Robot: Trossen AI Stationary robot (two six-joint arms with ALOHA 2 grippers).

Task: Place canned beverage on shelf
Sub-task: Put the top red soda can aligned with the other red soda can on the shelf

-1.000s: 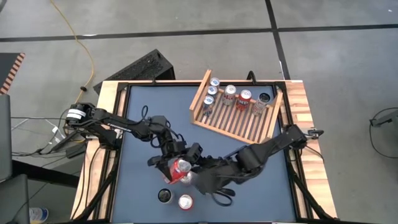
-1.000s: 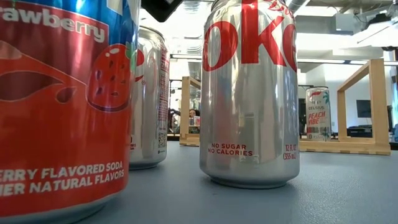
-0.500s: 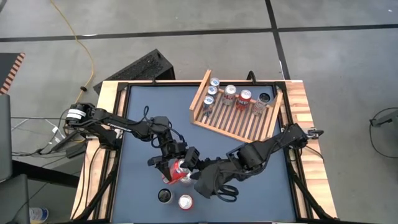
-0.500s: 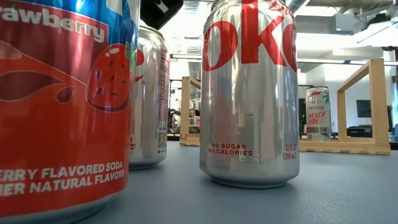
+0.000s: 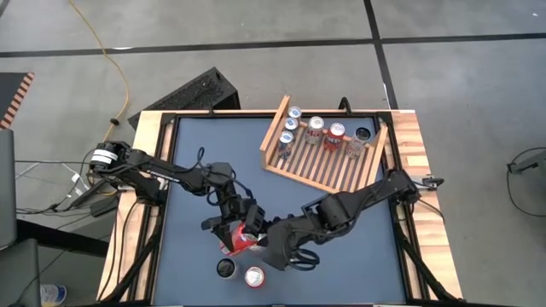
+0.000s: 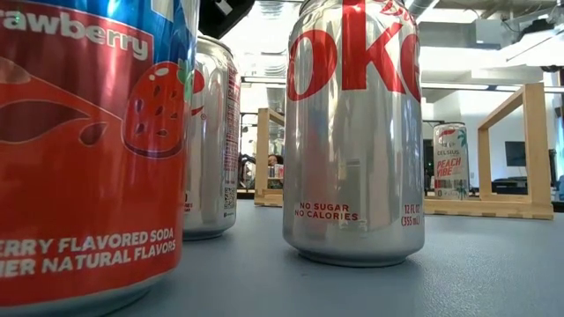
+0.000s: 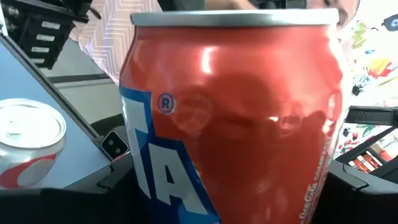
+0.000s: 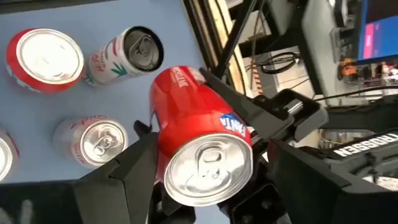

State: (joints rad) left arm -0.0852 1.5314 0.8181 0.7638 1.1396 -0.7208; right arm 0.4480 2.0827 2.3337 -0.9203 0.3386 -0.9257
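L gripper (image 5: 236, 232) clamps red can (image 5: 246, 240) mid-table; R gripper (image 5: 271, 249) open, fingers either side of it — shelf (image 5: 324, 147) well apart.

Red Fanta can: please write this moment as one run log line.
phase: handover | left gripper: shut on red Fanta can, held tilted above table | right gripper: open around can's end | shelf: six cans

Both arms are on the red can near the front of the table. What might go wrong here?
The left gripper holds the red Fanta can tilted while the right gripper closes in around its top end. A mistimed release might drop it onto the upright cans just below. The arms crowd closely, so they might collide. The shelf is already partly filled.
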